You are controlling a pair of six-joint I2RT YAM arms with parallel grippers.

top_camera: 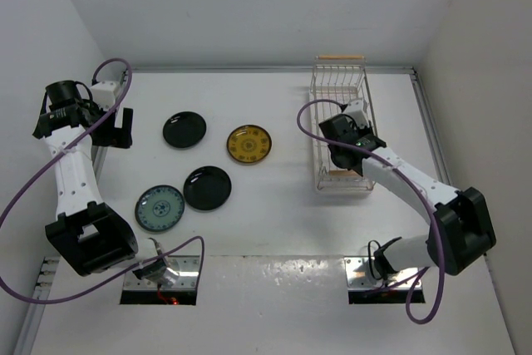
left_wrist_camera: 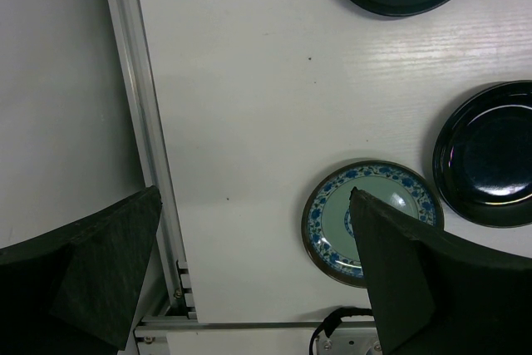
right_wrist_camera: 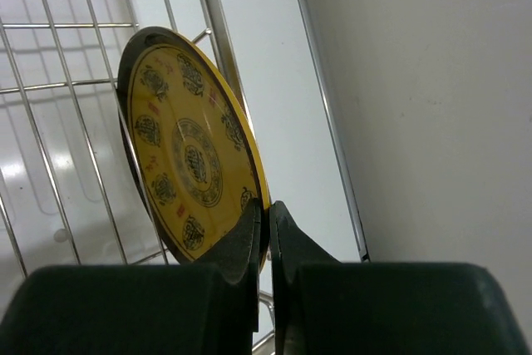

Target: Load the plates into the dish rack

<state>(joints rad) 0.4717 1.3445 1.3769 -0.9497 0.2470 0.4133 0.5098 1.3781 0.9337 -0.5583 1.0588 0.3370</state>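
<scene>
Started nearest the arm bases: found the teal plate (top_camera: 160,208) flat on the table (top_camera: 274,230), left of centre. Spotted the near black plate (top_camera: 207,188) just beside it on the right, also flat. Caught both again from the left wrist, the teal plate (left_wrist_camera: 332,214) partly hidden behind one dark finger.

Moved further out: saw the loose yellow plate (top_camera: 249,145) lying flat mid-table, well apart from the dish rack (top_camera: 337,81). Found the far black plate (top_camera: 184,130) to its left, near but not touching.

Picked out the left gripper (top_camera: 116,126) by the left wall, beyond the teal plate. Confirmed from its own camera: left gripper (left_wrist_camera: 253,197) with fingers spread wide, gripping nothing, hovering over bare table beside the metal rail (left_wrist_camera: 141,122).

Swung over to the right side: found the dish rack lengthwise along the table's right edge, wooden handle (top_camera: 339,58) at its far end. Found the right gripper (top_camera: 342,135) above it.

Saw, from the right wrist, the right gripper (right_wrist_camera: 268,214) pinched tight on the lower rim of the held yellow plate (right_wrist_camera: 187,155). Caught that plate standing on edge, leaning a little, with the dish rack (right_wrist_camera: 66,86) wires right behind it. Could not tell whether the plate touched the wires.
</scene>
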